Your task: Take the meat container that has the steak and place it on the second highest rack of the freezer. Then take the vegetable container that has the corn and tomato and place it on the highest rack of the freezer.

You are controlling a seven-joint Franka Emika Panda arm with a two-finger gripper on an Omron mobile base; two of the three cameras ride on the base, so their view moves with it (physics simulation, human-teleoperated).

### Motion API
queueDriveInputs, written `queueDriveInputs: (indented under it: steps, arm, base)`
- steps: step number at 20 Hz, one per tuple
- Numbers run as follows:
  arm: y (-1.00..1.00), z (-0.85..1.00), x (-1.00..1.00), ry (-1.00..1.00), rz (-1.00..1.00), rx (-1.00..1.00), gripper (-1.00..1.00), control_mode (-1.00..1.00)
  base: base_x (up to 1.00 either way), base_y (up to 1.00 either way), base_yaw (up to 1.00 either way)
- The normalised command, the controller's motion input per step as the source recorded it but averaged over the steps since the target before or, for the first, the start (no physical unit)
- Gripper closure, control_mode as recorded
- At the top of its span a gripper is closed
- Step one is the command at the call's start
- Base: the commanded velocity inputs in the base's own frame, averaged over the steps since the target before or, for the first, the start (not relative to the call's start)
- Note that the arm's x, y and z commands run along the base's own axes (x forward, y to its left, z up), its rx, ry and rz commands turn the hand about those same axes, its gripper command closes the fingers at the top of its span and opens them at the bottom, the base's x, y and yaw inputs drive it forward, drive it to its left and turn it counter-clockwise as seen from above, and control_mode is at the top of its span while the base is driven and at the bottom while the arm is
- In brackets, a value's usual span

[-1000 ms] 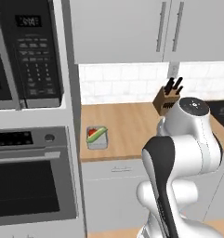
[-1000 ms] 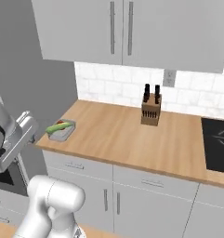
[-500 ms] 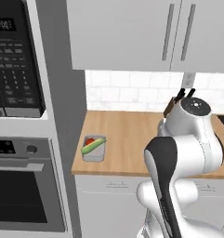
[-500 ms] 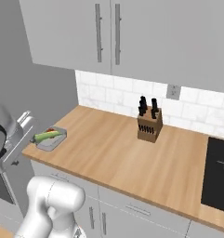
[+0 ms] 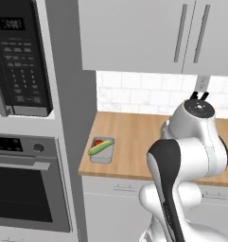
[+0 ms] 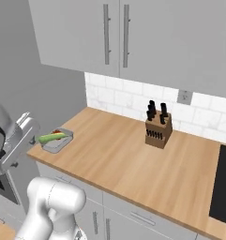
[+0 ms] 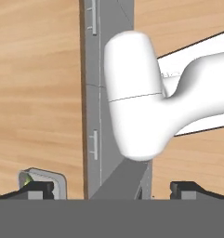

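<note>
my pincer (image 7: 112,187) looks straight down in the hand view, its two dark fingertips (image 7: 36,188) set far apart near the bottom edge with nothing between them; jaws fully spread, gripping nothing. below the tips i see the wooden counter (image 7: 34,93), the grey cabinet front (image 7: 102,116) with its small bar handles, and a corner of the vegetable container (image 7: 50,181) just beside my one fingertip in that view, with a sliver of green showing inside it. in the left base view the vegetable container (image 5: 102,150) sits on the counter (image 5: 134,142) near its left end, close to the tall grey panel that borders the oven (image 5: 25,184) and the microwave (image 5: 18,61). the corn (image 5: 100,147) lies diagonally across the tray, green husk outward, and the tomato (image 5: 99,142) shows as a red patch at the tray's far end, touching the corn. in the right base view the same container (image 6: 57,139) is at the counter's left front corner, the corn (image 6: 52,137) lying along it and only a trace of red visible behind. the knife block (image 6: 158,131) stands well apart from it, near the tiled wall (image 6: 133,96). grey wall cabinets (image 6: 133,37) hang above. a black cooktop (image 6: 222,185) lies at the right edge.
</note>
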Motion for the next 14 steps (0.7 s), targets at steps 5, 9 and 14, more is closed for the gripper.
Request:
queueDriveInputs:
  steps: [5,9,14]
  arm:
    - [-0.36,0.00,0.50,0.02,0.06,0.03,-1.00,-1.00]
    - [-0.25,-0.15,0.86,0.09,0.16,0.06,-1.00,-1.00]
    - [0.56,-0.56,0.86,-0.01,0.00,0.00,-1.00,-1.00]
  base:
    - [0.05,0.00,0.01]
    - [0.00,0.00,0.00]
    - [0.00,0.00,0.00]
